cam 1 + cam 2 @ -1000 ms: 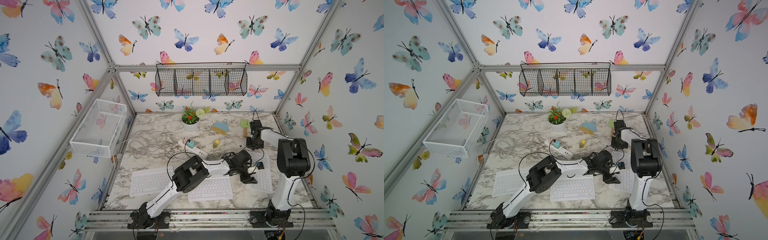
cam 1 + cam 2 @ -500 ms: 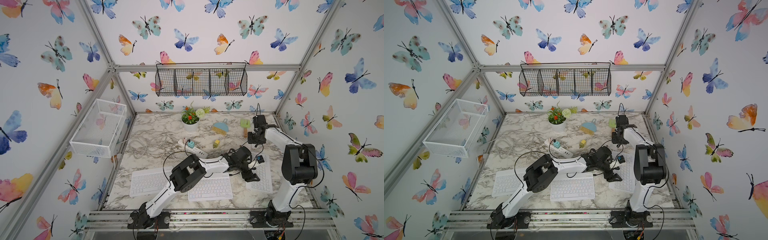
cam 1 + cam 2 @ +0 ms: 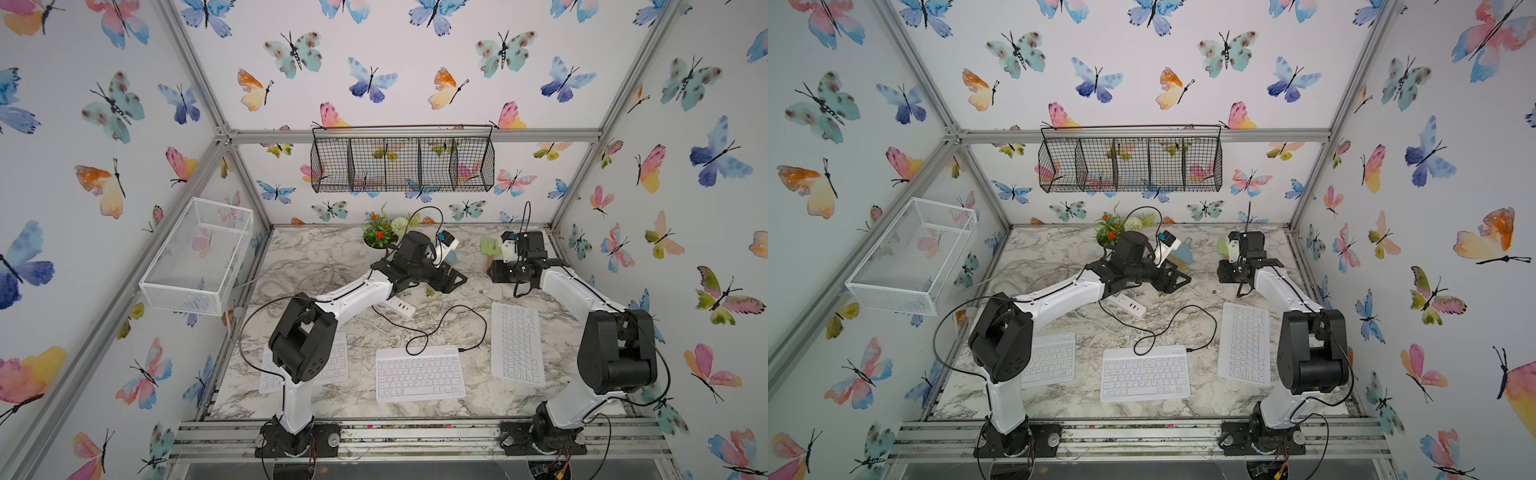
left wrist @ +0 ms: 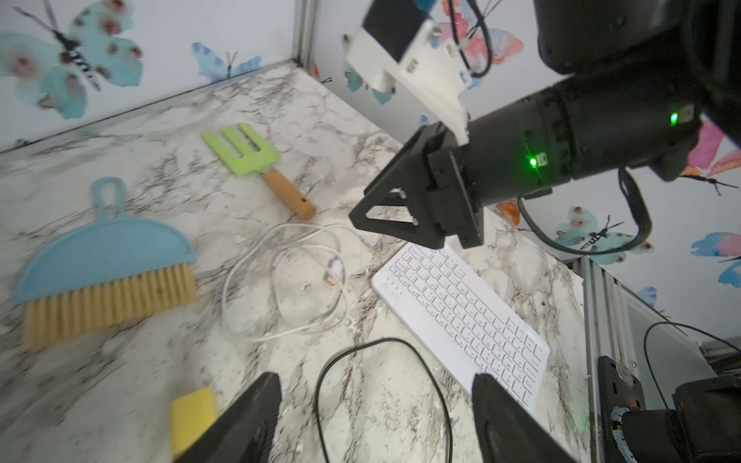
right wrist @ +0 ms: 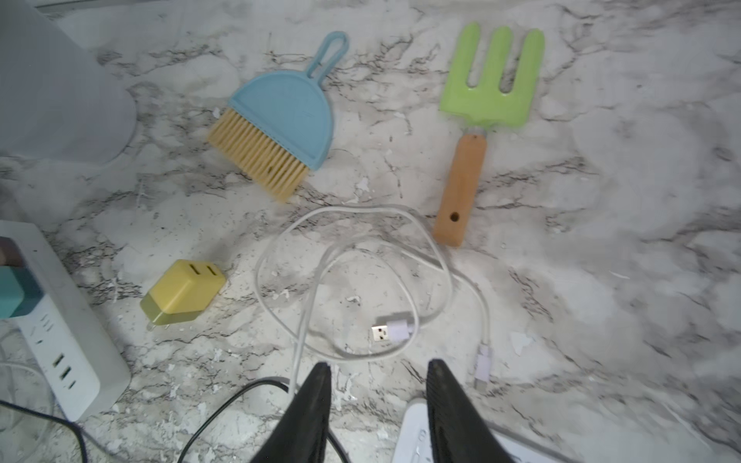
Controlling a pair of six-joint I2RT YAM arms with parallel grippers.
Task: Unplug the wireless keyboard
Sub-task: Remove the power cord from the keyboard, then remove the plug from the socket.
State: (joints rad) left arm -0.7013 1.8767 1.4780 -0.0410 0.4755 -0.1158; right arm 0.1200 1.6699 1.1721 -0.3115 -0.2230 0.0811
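Keyboard (image 3: pixel 419 374) light, slippery: you pinch its stiff lilac plug (image 3: pixel 461 350). Left gripper (image 4: pixel 373 401) wide, right gripper (image 5: pixel 379 373) narrow, both empty.

**Keyboard unplugged, cable loose beside it**

The white keyboard (image 3: pixel 517 343) lies flat, keys up, near the desk's right edge, with its long sides running along that edge. The white cable (image 5: pixel 361 207) lies in a loose coil on the desk just behind the keyboard's rear end. Both lilac-sleeved ends are bare. The large plug (image 5: pixel 391 332) lies inside the coil, and the small plug (image 5: pixel 482 362) seems just clear of the keyboard.
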